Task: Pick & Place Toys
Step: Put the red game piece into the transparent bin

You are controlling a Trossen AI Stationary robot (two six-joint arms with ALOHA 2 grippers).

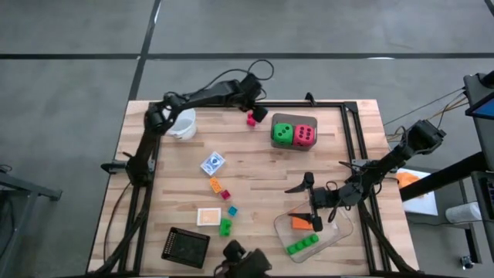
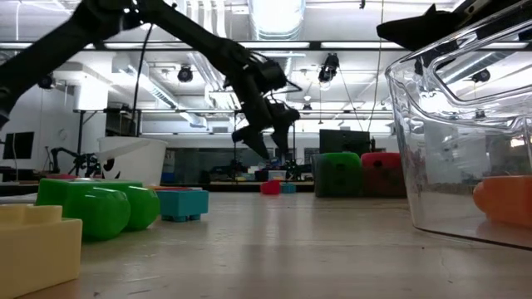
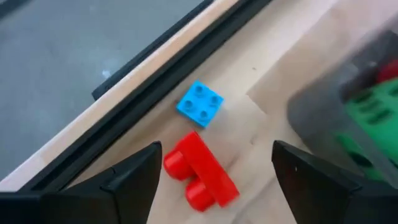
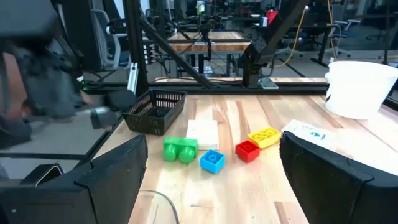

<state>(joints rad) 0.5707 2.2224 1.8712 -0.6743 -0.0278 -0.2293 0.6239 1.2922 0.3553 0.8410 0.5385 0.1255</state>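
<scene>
My left gripper (image 3: 211,180) hangs open at the table's far edge, its fingers on either side of a red brick (image 3: 200,174) and above it. The low view shows the left gripper (image 2: 270,137) clear of the red brick (image 2: 270,187). A blue brick (image 3: 199,104) lies just beyond, flat on the wood. The green die (image 1: 282,133) and the pink-red die (image 1: 305,135) stand side by side to the right. My right gripper (image 1: 307,205) waits open over the clear tray (image 1: 340,232), which holds an orange wedge (image 1: 301,222) and a green brick (image 1: 302,245).
A white cup (image 1: 182,123) stands at the far left. A card box (image 1: 213,163), several small bricks (image 1: 225,226), a cream block (image 1: 208,217) and a black basket (image 1: 186,246) lie near the front left. A black frame rail (image 1: 324,104) runs along the far edge.
</scene>
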